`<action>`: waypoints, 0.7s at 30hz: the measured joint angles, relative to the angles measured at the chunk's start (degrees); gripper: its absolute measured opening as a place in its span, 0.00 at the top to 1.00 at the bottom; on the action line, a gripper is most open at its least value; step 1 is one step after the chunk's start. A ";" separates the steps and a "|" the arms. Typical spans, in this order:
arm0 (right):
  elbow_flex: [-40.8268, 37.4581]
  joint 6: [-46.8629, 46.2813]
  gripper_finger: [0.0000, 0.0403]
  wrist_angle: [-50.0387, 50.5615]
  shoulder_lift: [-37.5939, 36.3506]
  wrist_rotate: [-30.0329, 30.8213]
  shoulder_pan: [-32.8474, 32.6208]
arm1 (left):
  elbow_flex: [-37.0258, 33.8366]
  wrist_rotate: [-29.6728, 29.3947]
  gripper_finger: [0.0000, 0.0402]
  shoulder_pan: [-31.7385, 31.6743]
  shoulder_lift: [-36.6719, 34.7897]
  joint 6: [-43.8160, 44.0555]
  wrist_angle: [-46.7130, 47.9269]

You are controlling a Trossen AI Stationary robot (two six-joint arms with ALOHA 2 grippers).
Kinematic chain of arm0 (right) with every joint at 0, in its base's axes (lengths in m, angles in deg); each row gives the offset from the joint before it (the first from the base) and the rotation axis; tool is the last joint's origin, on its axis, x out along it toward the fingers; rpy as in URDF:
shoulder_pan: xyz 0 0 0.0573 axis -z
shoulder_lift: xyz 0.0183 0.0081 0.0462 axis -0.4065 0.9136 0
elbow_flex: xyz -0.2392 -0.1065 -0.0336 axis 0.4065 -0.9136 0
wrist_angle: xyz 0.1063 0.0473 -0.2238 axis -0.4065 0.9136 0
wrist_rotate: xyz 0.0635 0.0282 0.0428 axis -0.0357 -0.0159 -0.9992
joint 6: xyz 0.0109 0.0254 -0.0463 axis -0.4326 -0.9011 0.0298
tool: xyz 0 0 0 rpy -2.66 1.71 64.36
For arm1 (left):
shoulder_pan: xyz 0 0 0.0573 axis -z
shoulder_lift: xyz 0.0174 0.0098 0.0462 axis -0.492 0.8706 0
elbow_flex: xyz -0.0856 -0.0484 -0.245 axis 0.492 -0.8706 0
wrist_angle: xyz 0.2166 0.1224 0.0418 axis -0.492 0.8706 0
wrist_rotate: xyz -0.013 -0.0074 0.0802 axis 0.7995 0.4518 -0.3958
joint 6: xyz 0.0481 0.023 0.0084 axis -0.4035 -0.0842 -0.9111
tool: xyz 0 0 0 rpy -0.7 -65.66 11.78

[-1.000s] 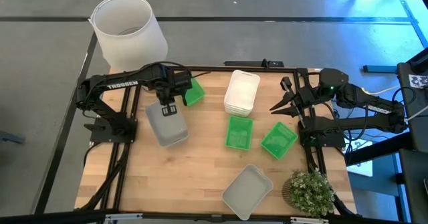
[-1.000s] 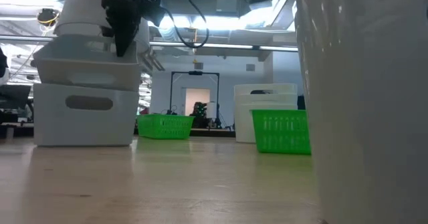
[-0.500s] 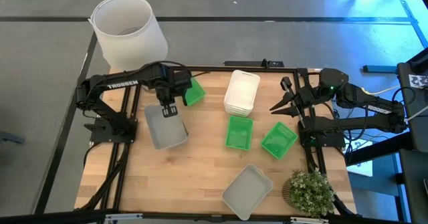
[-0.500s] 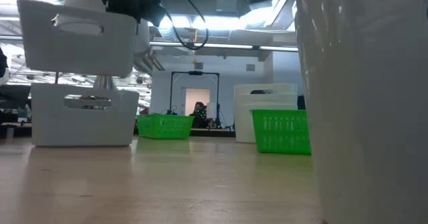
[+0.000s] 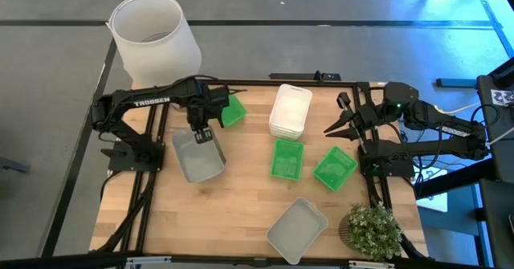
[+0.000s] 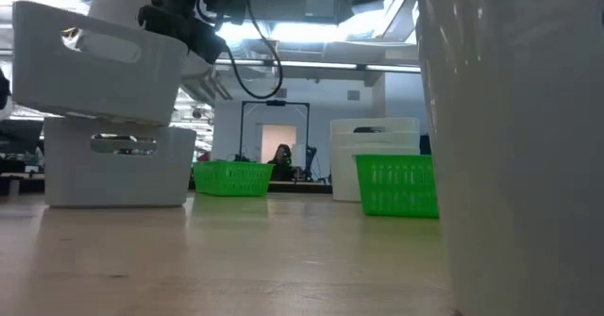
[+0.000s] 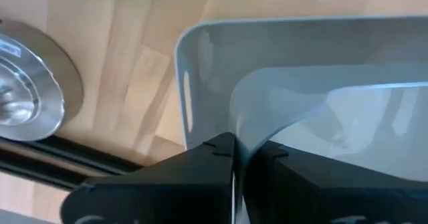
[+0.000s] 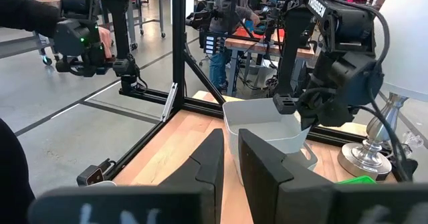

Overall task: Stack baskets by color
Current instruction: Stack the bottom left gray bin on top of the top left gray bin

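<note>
A translucent grey basket hangs tilted above a second grey basket that rests on the left part of the table. The left gripper has its jaws clenched on the lifted basket's far rim, the arm reaching in from the table's left edge with its wrist turned down. A third grey basket lies near the front edge, beside a small potted plant. Three green baskets show: one just behind the left gripper, one mid-table and one to its right. A white stack stands at the back; its count cannot be told. The right gripper waits at the right edge, jaws narrowly parted, grasping nothing. A white-shaded lamp stands on the table's back left corner.
</note>
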 joint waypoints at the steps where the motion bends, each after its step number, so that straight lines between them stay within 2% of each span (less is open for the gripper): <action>1: 0.01 0.02 0.88 0.00 0.00 0.00 -0.01 | 0.00 -0.03 1.00 -0.34 -0.02 -0.63 -0.40; 10: 0.00 -0.06 0.88 -0.02 0.00 0.00 -0.01 | 0.00 2.36 1.00 -4.22 -0.02 -3.45 -3.24; 21: 0.00 -1.56 0.88 -0.02 0.00 0.00 0.01 | 0.00 2.17 1.00 -7.04 -0.02 -5.87 -4.58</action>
